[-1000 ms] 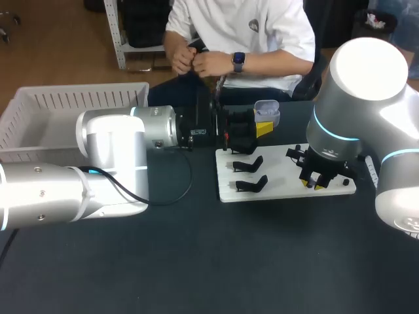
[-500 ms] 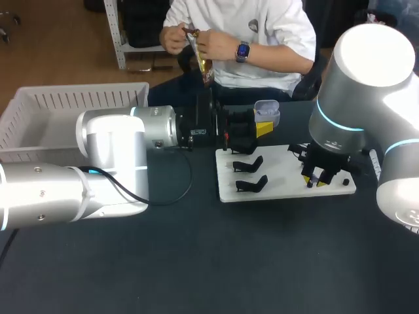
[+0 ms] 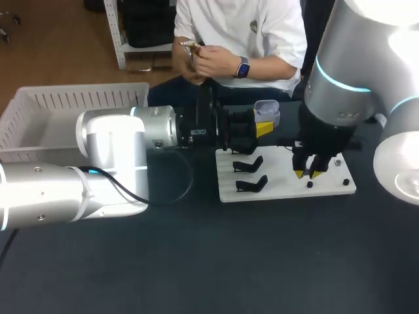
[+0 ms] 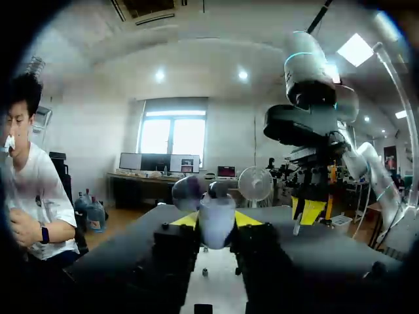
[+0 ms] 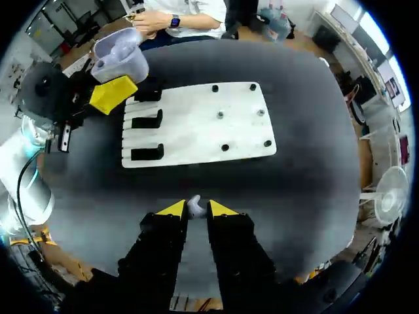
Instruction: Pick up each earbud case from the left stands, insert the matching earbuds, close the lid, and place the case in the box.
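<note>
The left gripper (image 3: 260,129) is clamped on an open, translucent earbud case (image 3: 266,112). Its yellow tips press the body from both sides, and the lid is tipped up. The case hangs just past the far edge of the white board (image 3: 288,188), toward its 11 o'clock corner, above the dark desk (image 3: 196,261).

The right gripper (image 3: 308,173) hangs over the board's right half with its fingers pointing down. They are drawn almost together on a small white earbud (image 5: 195,205) pinched between the yellow tips.

Three black stands (image 3: 248,164) sit on the board's left half, at 9 o'clock from the right gripper. Small dark pegs (image 3: 309,184) dot the right half. The white slatted box (image 3: 65,98) stands well apart, at 9 o'clock from the board.
</note>
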Robot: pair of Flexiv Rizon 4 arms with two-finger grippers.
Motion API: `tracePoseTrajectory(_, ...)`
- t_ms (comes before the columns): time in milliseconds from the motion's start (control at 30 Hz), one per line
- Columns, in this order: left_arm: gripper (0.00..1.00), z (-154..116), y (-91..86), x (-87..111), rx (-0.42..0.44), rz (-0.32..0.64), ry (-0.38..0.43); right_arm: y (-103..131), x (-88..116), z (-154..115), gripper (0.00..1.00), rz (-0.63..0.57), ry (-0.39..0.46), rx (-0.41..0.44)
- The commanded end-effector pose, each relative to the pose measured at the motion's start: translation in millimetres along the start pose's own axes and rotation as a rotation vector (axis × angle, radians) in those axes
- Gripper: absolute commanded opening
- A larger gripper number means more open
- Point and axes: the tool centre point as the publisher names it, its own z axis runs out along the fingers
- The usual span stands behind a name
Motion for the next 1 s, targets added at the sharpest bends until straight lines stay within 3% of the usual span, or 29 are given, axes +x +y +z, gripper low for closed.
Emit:
tracePoseTrajectory(33,0.00,0.3,-1.5,1.0,-0.007,0.004,-0.005,20.0,5.6,-39.2,0.00,-0.306,0.049,-0.004)
tracePoseTrajectory(233,0.00,0.3,-1.5,1.0,-0.007,0.004,-0.005,42.5,5.6,-62.3,0.00,-0.542,0.046,-0.032)
tracePoseTrajectory(333,0.00,0.3,-1.5,1.0,-0.007,0.004,-0.005,50.2,2.2,-68.5,0.00,-0.588,0.018,-0.034)
tracePoseTrajectory(367,0.00,0.3,-1.5,1.0,-0.007,0.004,-0.005,51.4,-0.4,-70.1,0.00,-0.568,-0.024,-0.020)
tracePoseTrajectory(867,0.00,0.3,-1.5,1.0,-0.007,0.004,-0.005,51.4,-0.4,-70.1,0.00,-0.568,-0.024,-0.020)
tracePoseTrajectory(933,0.00,0.3,-1.5,1.0,-0.007,0.004,-0.005,55.4,-7.3,-70.4,0.00,-0.547,-0.027,-0.008)
tracePoseTrajectory(1000,0.00,0.3,-1.5,1.0,-0.007,0.004,-0.005,59.2,-16.9,-74.5,0.00,-0.533,-0.051,-0.049)
